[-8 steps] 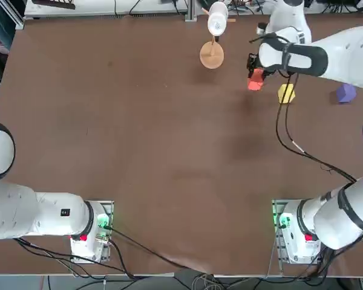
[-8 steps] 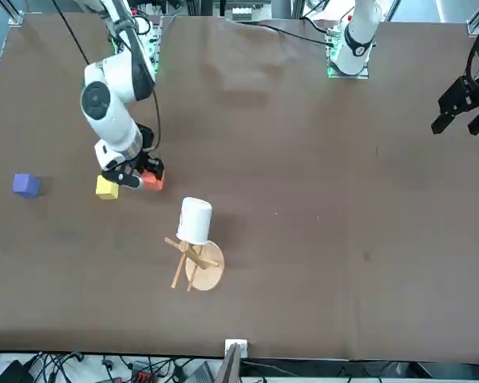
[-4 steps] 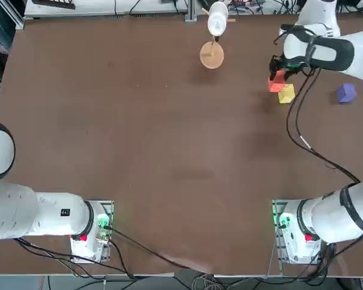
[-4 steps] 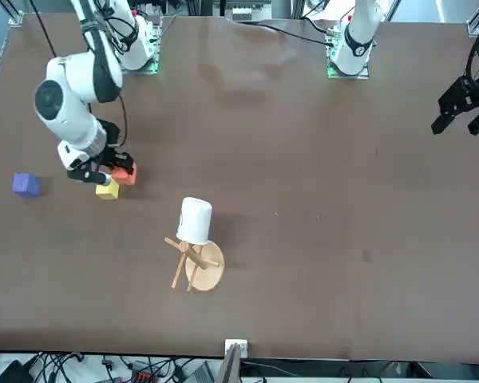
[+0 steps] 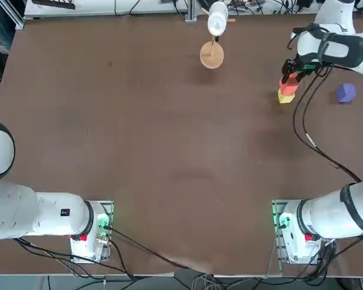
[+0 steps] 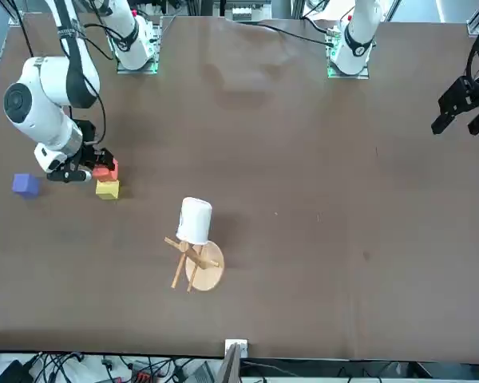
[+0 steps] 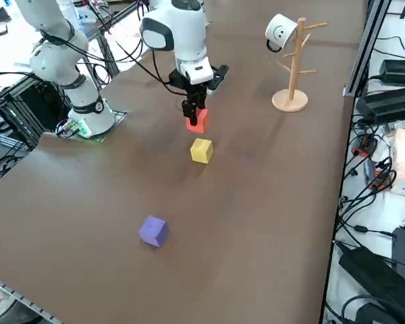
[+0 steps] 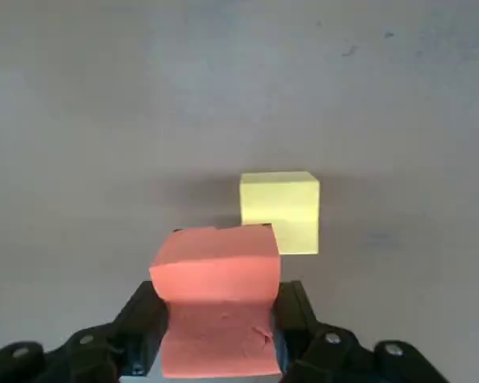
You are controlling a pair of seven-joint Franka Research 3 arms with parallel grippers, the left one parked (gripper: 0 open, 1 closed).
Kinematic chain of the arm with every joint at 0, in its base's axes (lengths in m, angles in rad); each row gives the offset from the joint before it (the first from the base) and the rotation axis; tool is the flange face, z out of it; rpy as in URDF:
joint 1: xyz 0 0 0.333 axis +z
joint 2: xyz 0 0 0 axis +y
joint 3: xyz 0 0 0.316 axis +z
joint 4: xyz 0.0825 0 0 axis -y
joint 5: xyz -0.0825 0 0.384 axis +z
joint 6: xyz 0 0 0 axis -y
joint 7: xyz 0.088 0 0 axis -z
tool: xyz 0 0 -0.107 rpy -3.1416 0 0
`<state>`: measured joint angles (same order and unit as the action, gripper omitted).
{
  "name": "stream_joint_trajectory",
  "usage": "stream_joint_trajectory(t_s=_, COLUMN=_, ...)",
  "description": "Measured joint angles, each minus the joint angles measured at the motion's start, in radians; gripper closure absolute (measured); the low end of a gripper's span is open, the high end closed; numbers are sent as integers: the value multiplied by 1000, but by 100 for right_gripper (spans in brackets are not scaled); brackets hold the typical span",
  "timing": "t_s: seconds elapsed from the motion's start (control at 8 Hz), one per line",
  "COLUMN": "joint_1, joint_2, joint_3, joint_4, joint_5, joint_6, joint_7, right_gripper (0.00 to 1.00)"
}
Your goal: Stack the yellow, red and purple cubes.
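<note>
My right gripper [image 5: 290, 77] is shut on the red cube [image 5: 288, 84], which it holds a little above the table. In the wrist view the red cube [image 8: 217, 295] fills the gap between the two black fingers [image 8: 140, 319]. The yellow cube [image 5: 285, 96] rests on the table just below and slightly to one side of the red one, apart from it [image 7: 202, 150]. Alone on the table, the purple cube [image 5: 346, 92] lies further toward the right edge [image 7: 154, 230].
A wooden mug stand [image 5: 212, 55] with a white mug [image 7: 281, 30] hung on it stands at the far middle of the brown table [image 5: 169, 151]. The table's right edge lies well beyond the purple cube.
My right gripper has carried the red cube to the right across the far side of the table, from well left of the yellow cube to just over it. Yellow and purple cubes stayed put.
</note>
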<state>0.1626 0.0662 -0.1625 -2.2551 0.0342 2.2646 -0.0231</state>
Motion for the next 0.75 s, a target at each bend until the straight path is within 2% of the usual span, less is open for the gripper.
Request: stream_joint_trajectory(t_s=0.75, joint_1=-56, joint_2=35, joint_3=0, joint_4=-2, joint_5=0, joint_6=21, joint_7=-15, right_gripper=29)
